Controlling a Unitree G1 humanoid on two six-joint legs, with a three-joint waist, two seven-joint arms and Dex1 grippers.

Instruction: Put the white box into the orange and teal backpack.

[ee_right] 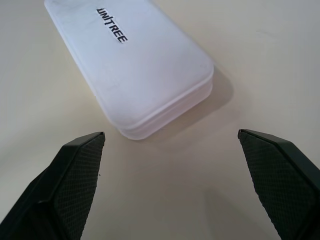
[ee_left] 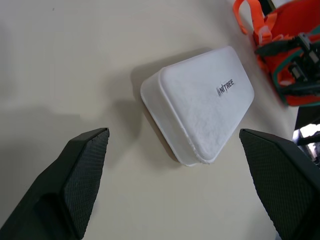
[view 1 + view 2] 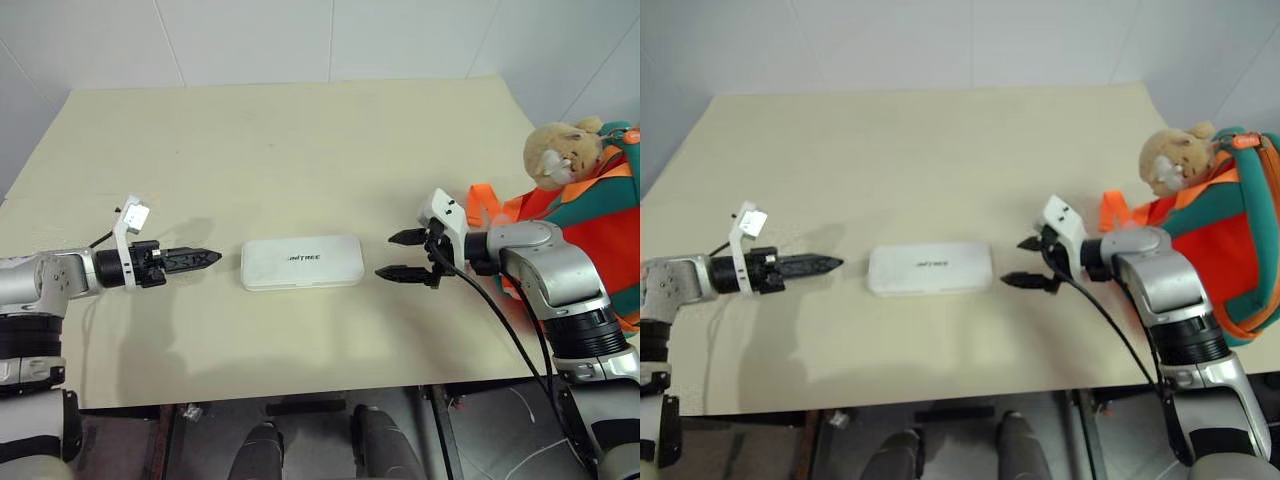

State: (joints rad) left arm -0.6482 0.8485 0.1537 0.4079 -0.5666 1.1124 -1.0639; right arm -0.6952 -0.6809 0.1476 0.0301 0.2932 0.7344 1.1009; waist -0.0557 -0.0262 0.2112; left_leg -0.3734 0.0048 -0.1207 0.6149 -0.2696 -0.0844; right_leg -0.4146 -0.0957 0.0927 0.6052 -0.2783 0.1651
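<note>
Both claws stand spread wide and empty, one at each short end of the white box (image 3: 302,263). From its wrist view, the left gripper (image 2: 175,150) has its two black fingers far apart with the near end of the box between and beyond them, touching neither. The right gripper (image 1: 170,145) is the same at the other end: fingers parted wide, the box just ahead, a strip of bare table (image 3: 280,150) in between. In the head view the left gripper (image 3: 205,259) points at the box from the robot's left and the right gripper (image 3: 400,255) from its right, each just short of contact.

That box lies flat on the table, lid up, long axis running left to right across the robot's front, its "UNITREE" lettering upright toward the robot. To the right, near the table's edge, sits the orange and teal backpack (image 3: 1225,225), with a tan plush bear (image 3: 1175,160) on top and an orange strap (image 3: 1118,212) trailing toward the right gripper.
</note>
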